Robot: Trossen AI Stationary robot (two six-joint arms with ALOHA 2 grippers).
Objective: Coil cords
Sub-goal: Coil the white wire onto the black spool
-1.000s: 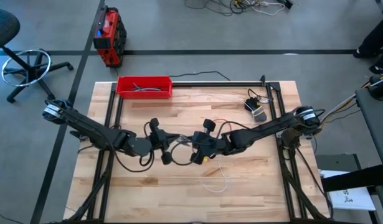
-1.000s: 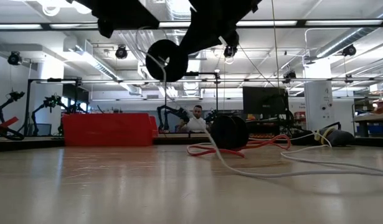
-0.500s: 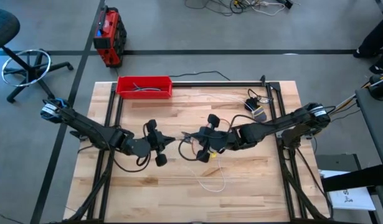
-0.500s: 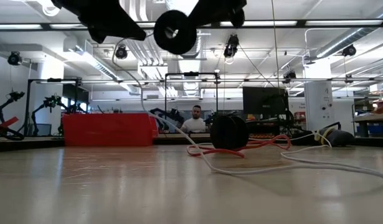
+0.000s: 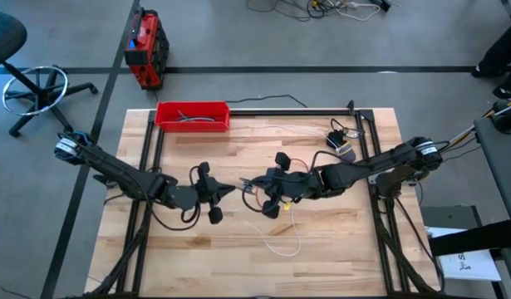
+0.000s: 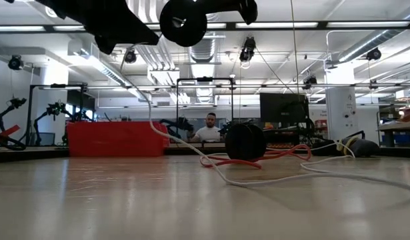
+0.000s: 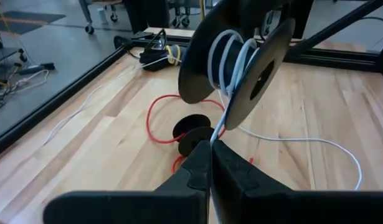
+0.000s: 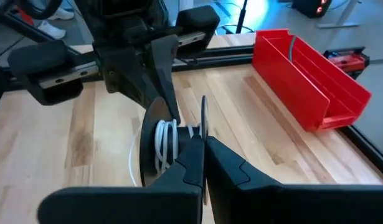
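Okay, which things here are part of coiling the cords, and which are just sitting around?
Part of the job:
white cord
black spool
red cord
left gripper
right gripper

Lying about:
red tray
red toolbox
office chair

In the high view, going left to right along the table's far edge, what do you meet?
Red tray holding short grey cables → thin white cord lying slack on the wood → small dark device with yellow cable near the right frame rail.

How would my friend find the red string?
Look at the wooden table. The red cord lies flat on it in loops, beside a black disc. Unlike the white cord, which climbs to a raised spool, it is red and lies low.
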